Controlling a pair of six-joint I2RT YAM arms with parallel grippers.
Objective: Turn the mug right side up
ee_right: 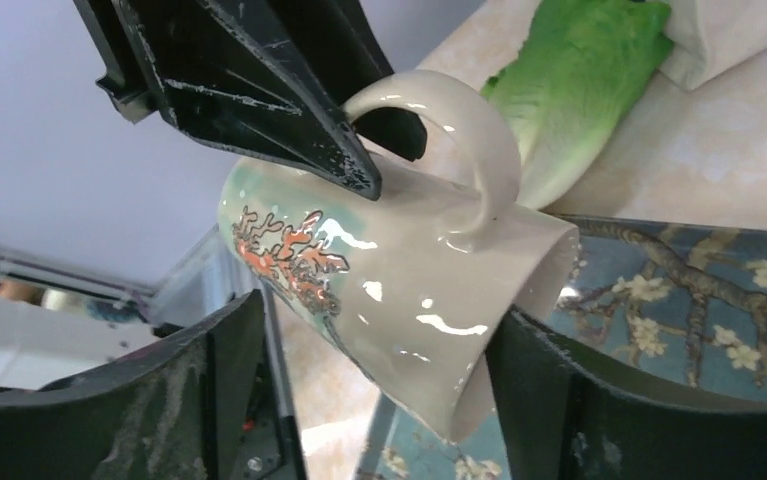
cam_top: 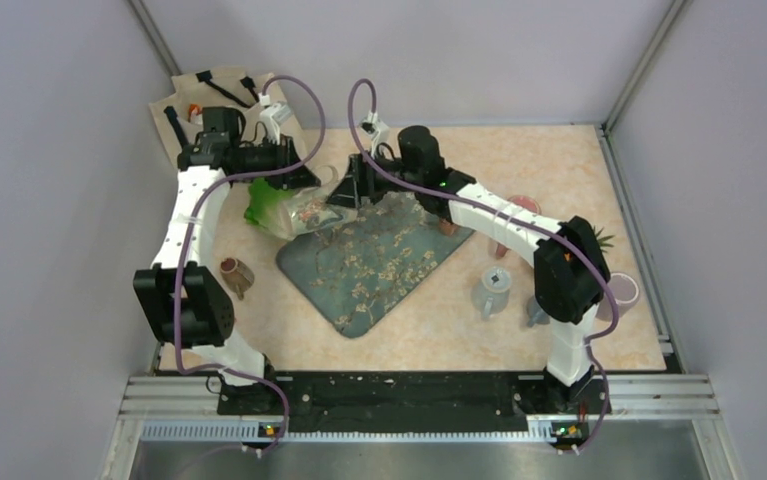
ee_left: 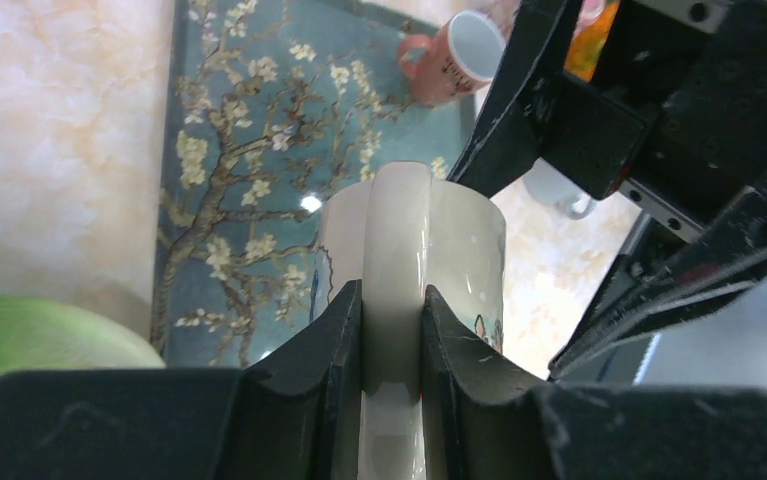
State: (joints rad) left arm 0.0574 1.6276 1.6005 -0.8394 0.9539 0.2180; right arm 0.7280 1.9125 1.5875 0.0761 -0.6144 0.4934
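Left wrist: left hand (ee_left: 391, 293) clamps mug (ee_left: 462, 250) handle, near end cut off; right hand (ee_right: 377, 312) apart.

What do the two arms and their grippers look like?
The left arm and right arm have white links and black joints. A purple cable loops to each wrist. The fingers are black, wedge-shaped and scuffed pale along the edges.

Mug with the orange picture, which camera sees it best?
The right wrist view: the mug shows its side, handle and rim. The left wrist view shows mainly the handle pinched by the left gripper. The top view shows it small, half hidden.
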